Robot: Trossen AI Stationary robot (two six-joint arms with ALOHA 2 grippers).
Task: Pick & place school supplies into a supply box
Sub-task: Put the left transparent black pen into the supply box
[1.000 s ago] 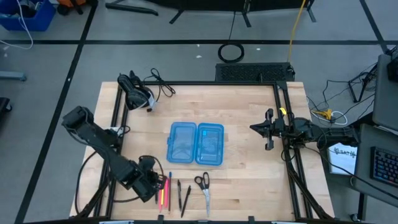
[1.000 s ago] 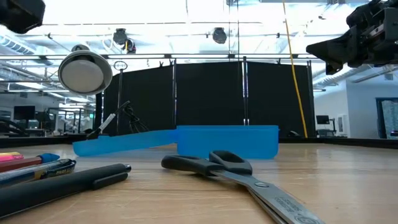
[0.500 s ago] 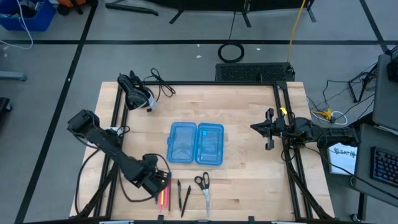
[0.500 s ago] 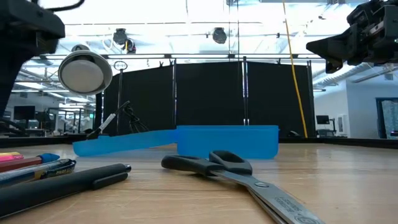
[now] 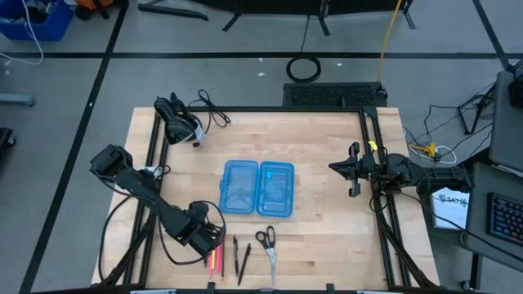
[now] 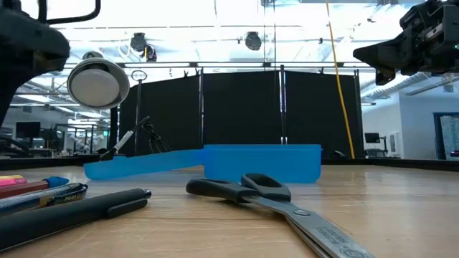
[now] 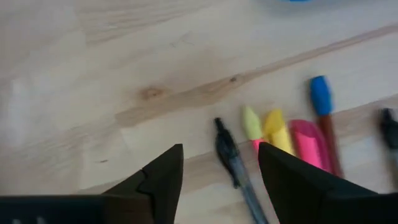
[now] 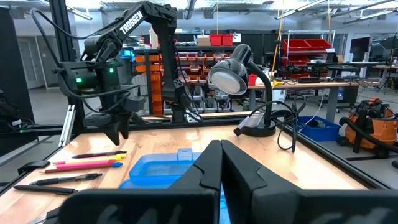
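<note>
Near the table's front edge lie the school supplies: pink and yellow pens [image 5: 214, 260], black pens [image 5: 239, 258] and black-handled scissors [image 5: 266, 247]. The open blue supply box [image 5: 257, 188] lies flat mid-table. My left gripper [image 7: 221, 168] points down, open, just above the far ends of the leftmost pens. Its fingers stand either side of a thin black pen [image 7: 231, 163], beside the yellow [image 7: 267, 127], pink [image 7: 308, 143] and blue-capped [image 7: 322, 99] ones. My right gripper [image 5: 353, 169] waits shut at the right edge, raised and level.
A black desk lamp [image 5: 176, 122] with a coiled cable stands at the far left corner. Black frame rails [image 5: 151, 163] run along the table's left and right sides. Bare wood lies between the box and the pens.
My left arm has sunk and shifted a little toward the table's right, bringing its gripper lower over the far ends of the pens. The pens, scissors and box lie as before.
</note>
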